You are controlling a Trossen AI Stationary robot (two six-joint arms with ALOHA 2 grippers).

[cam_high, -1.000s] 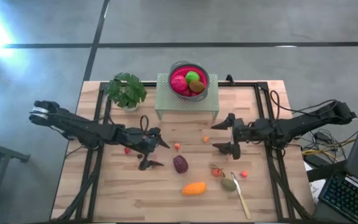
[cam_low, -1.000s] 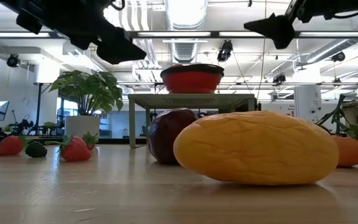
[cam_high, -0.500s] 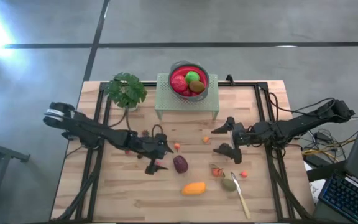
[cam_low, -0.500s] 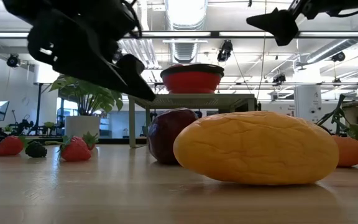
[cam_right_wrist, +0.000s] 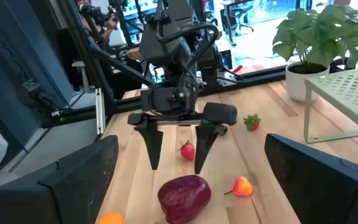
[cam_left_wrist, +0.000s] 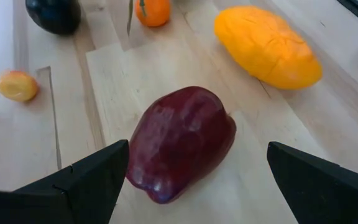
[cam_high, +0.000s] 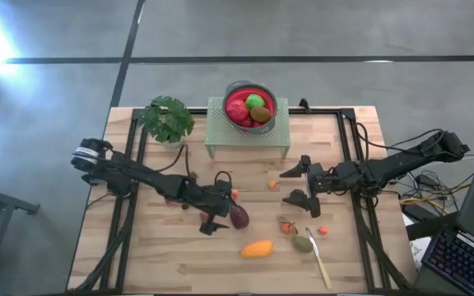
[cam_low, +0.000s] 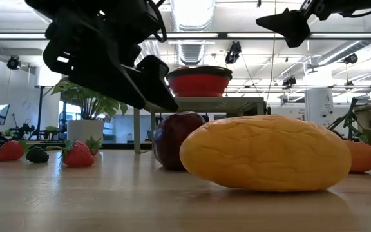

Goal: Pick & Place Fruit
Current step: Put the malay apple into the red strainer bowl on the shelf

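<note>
Over the last second the left claw [cam_high: 218, 212] has lowered toward the maroon fruit [cam_high: 239, 216], fingers spread, nothing gripped. The right claw [cam_high: 296, 184] waits released, aloft. A few fruits sit in the bowl [cam_high: 250, 85]; the orange oval [cam_high: 257, 248] and berries remain.

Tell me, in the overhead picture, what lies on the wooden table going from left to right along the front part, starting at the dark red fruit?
Maroon fruit → orange oval fruit → small stemmed orange fruit → green-brown fruit → tiny red berry. The left gripper hangs open beside the maroon fruit.
</note>
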